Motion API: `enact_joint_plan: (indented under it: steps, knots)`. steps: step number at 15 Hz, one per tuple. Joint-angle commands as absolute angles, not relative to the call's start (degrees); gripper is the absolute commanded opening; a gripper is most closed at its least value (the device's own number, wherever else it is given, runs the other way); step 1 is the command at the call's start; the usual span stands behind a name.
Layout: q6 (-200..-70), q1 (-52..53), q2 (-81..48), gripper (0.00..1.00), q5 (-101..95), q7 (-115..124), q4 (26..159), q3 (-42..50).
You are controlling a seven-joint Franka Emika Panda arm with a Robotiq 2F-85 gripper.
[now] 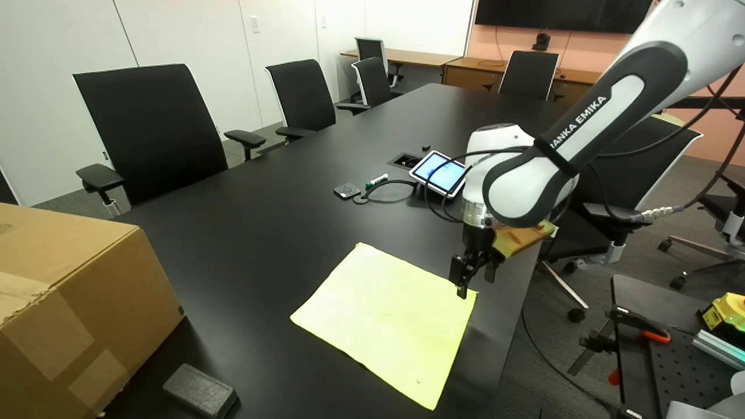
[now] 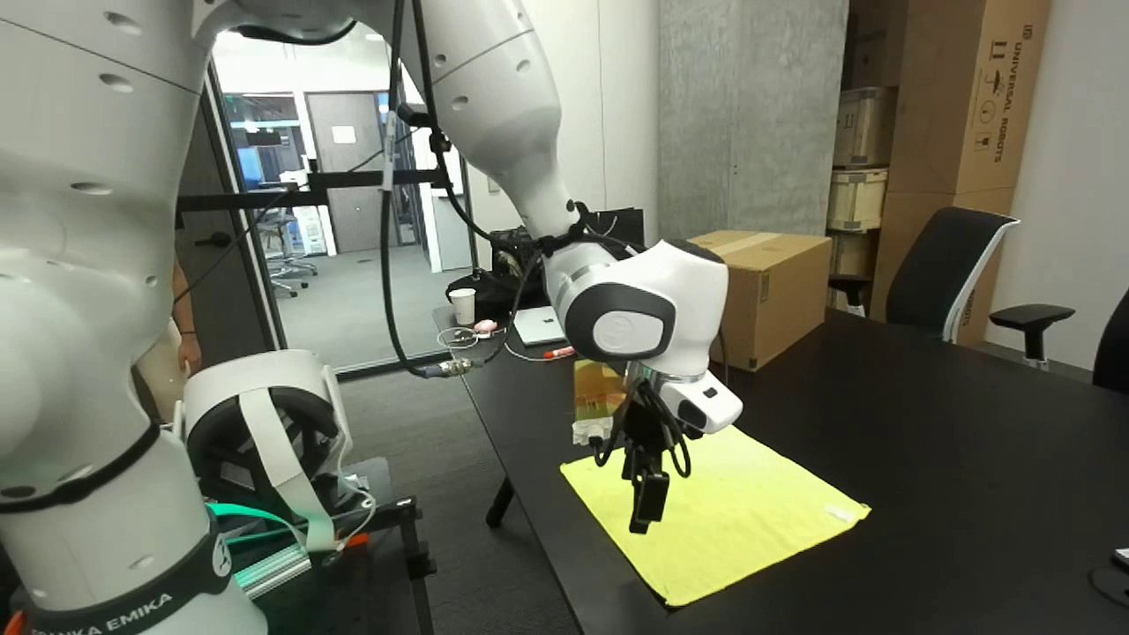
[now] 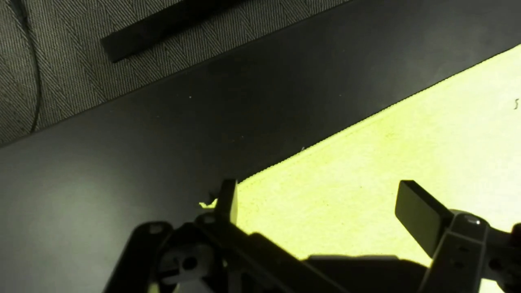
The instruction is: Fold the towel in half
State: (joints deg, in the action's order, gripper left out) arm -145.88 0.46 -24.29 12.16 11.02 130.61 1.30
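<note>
Beneath the pale yellow towel (image 1: 384,320), we see a long black table (image 1: 262,250) that stretches well past the cloth. In both exterior views a white and black robot arm (image 1: 628,90) extends to a point above the towel. Well apart from the towel, along the table's edges, stand black office chairs (image 1: 151,125). On the same tabletop, to one side of the towel and apart from it, sits a brown cardboard box (image 2: 794,300). The towel itself lies flat on the table, unfolded, a spread-out square; in the wrist view one of its sides runs alongside the table's edge, with a strip of black tabletop between. Over the towel, near one corner, hangs the black gripper (image 3: 319,199); its jaws stand wide apart, and we see yellow cloth below the gap between them. Farther down the table from the towel, a small tablet (image 1: 439,173) is tilted up, its screen lit blue. On the side of the towel toward the box lies a dark grey block (image 1: 201,390). Past the towel, toward the tablet, we make out a flat dark square (image 1: 347,191) and, smaller, a green and white marker (image 1: 377,180) just beside it. Smallest of all is a thin dark squiggle (image 3: 516,104) on the towel.
</note>
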Motion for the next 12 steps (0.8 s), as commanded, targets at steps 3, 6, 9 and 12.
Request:
enact_joint_plan:
  steps: [3, 6, 9, 12]
  knots:
    - [-153.7, 4.5, -28.6, 1.00, 8.3, 21.4, 130.6, 5.4]
    - [-155.4, 5.0, -29.4, 1.00, 7.9, 24.3, 130.7, 7.4]
    - [-156.4, 5.3, -30.0, 1.00, 8.4, 25.3, 130.8, 7.9]
    - [-156.4, 5.5, -30.8, 1.00, 8.8, 25.4, 130.6, 7.0]
